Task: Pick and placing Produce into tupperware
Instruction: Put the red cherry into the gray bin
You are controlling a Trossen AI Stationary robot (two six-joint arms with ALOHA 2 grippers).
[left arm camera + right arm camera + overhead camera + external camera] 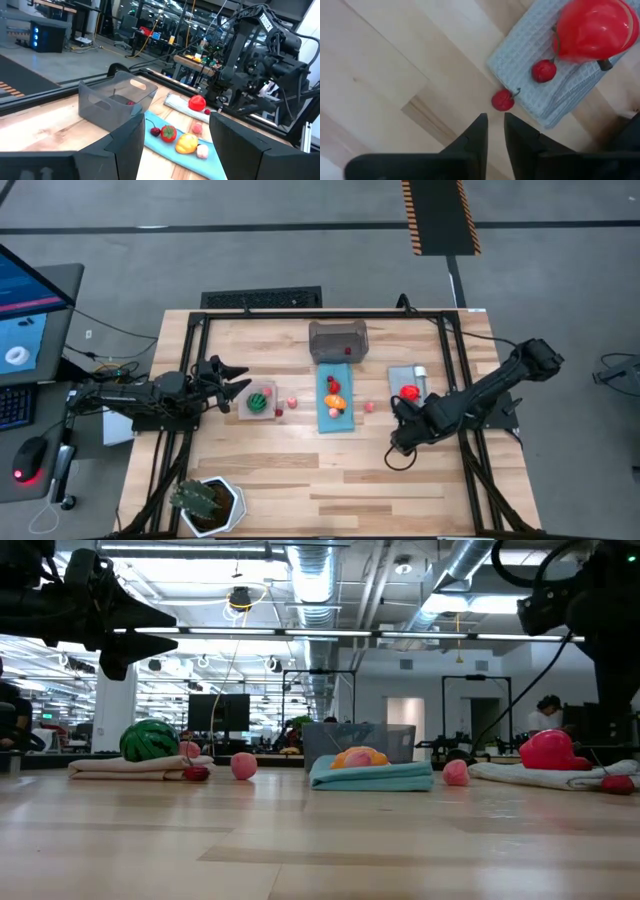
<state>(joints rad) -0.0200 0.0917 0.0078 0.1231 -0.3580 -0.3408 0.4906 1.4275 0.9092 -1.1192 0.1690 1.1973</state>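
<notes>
Right gripper (492,131) hovers over bare wood, fingers nearly together, gripping nothing; small red cherry (503,100) lies just beyond, beside grey mat (555,95). Left gripper (172,145) apart, empty. Tupperware (338,341) at table's far edge.

pale wooden table (300,470), matt

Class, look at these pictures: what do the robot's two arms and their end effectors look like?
Both arms are black, jointed and boxy. The left end effector has two flat, tapering, pointed black fingers. The right end effector has matching black fingers. Black cables run along the right arm.
</notes>
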